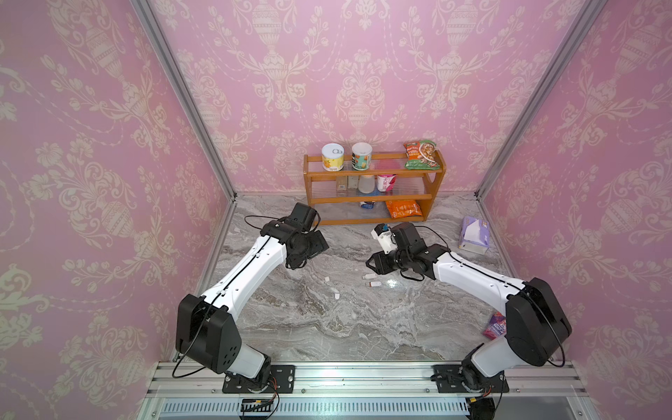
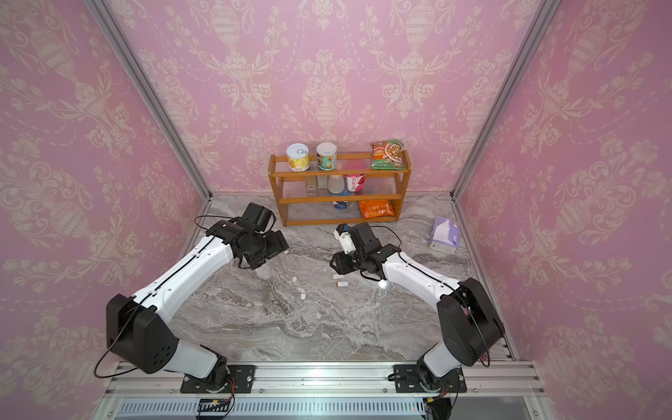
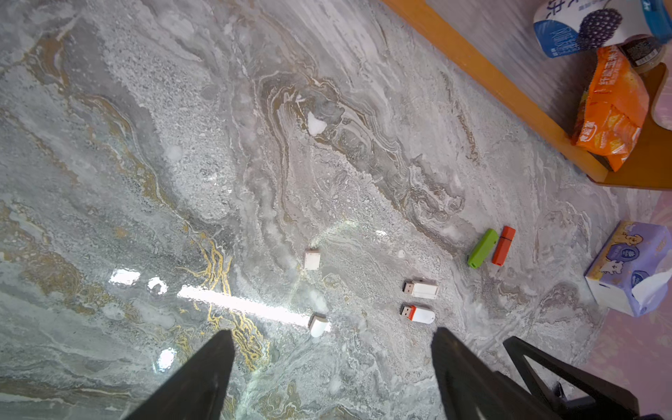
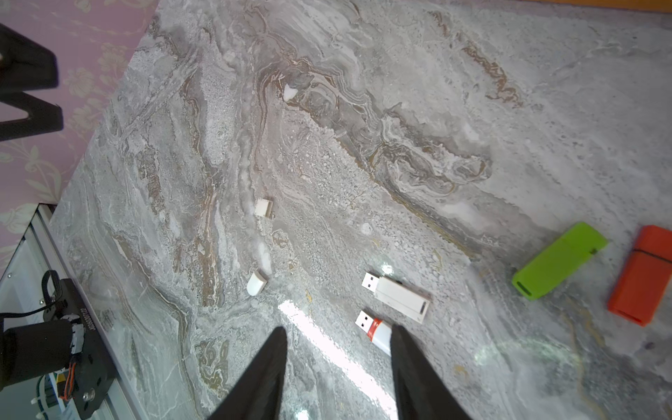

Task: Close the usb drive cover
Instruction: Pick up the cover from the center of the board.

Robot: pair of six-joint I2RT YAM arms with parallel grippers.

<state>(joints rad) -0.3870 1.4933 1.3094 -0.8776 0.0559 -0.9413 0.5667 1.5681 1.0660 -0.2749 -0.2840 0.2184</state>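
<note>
Two uncapped white usb drives lie side by side on the marble table: a rectangular one [image 4: 400, 298] [image 3: 422, 289] and one with an orange band [image 4: 374, 331] [image 3: 419, 314] [image 1: 373, 284]. Two loose white covers lie apart from them, a square one [image 3: 312, 260] [image 4: 263, 208] and a rounded one [image 3: 317, 325] [image 4: 256, 283] [image 1: 336, 295]. My left gripper [image 3: 336, 331] [image 1: 322, 247] hovers open above the table, its jaws wide, the rounded cover just beyond them. My right gripper [image 4: 338, 327] [image 1: 370, 262] is open and empty, one fingertip overlapping the orange-banded drive's tail.
A green drive [image 4: 560, 260] and an orange drive [image 4: 642, 274] lie capped beyond the white ones. A wooden rack [image 1: 374, 198] of cans and snack bags stands at the back, a tissue box [image 1: 472, 234] to its right. A purple packet [image 1: 494, 325] lies by the right arm's base.
</note>
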